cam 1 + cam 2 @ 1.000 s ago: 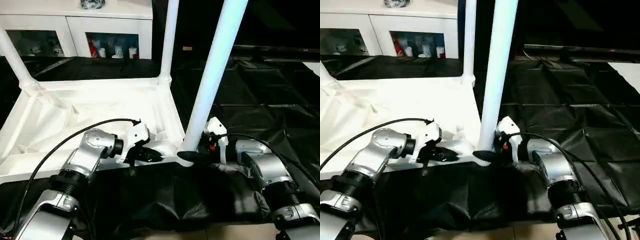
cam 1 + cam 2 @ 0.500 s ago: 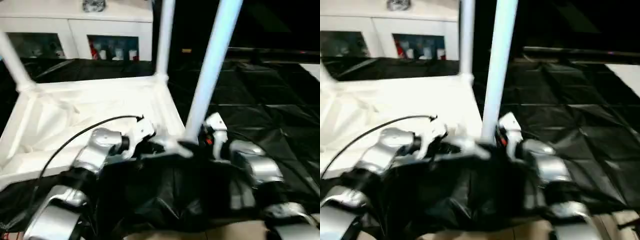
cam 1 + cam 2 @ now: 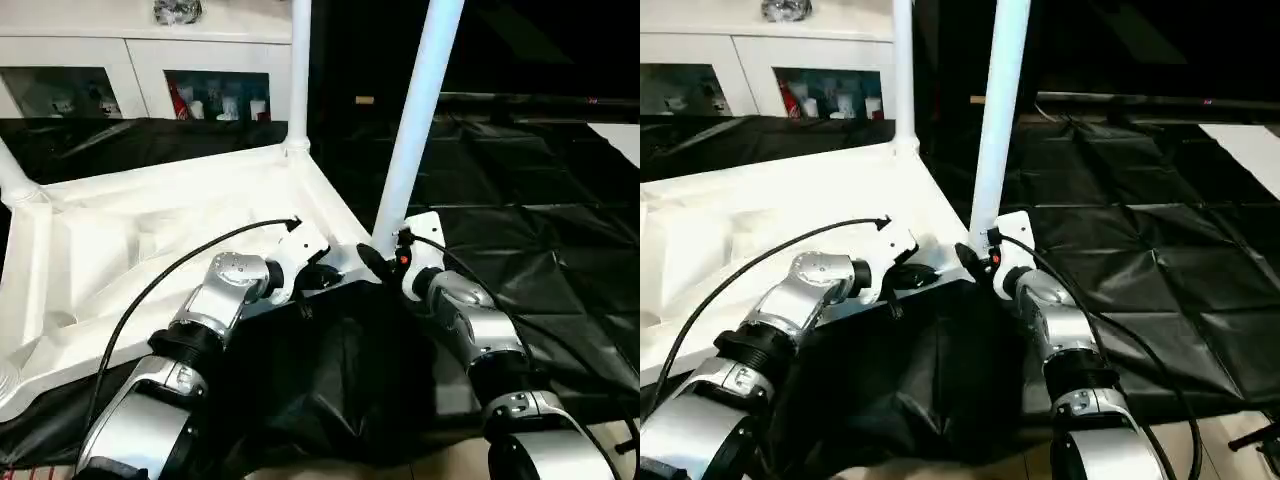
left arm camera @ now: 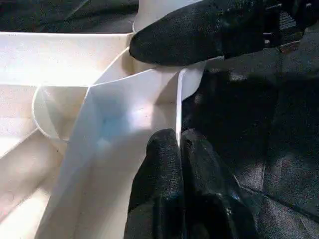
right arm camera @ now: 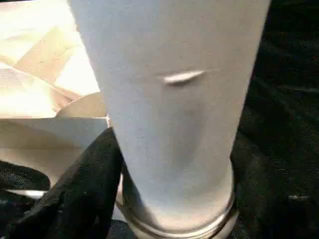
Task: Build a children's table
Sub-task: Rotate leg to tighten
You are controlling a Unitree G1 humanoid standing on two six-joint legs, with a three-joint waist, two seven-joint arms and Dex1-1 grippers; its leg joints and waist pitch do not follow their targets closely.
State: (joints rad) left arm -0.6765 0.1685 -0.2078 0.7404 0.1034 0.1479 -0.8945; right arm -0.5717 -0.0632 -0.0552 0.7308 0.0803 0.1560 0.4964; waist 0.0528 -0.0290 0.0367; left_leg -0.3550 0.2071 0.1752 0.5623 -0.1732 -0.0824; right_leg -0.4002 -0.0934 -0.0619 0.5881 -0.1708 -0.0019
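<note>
The white table top [image 3: 150, 230] lies upside down, ribbed side up. Three white tube legs stand in its corner sockets: one at the far corner [image 3: 298, 70], one at the left [image 3: 12, 172], and one at the near right corner [image 3: 418, 120]. My left gripper [image 3: 325, 277] is shut on the thin rim wall of the top [image 4: 149, 94] beside that near corner. My right gripper [image 3: 372, 262] is shut on the base of the near right leg [image 5: 169, 99], one black finger [image 5: 84, 184] pressed against the tube just above the socket.
A white glass-door cabinet [image 3: 150, 80] stands along the back wall. Black sheeting [image 3: 520, 200] [image 3: 340, 380] covers the floor to the right and bunches up under my forearms. A black cable [image 3: 160, 285] loops over my left arm.
The near right corner of the table top has shifted with both grippers on it, so the top has turned. The head view has also shifted.
</note>
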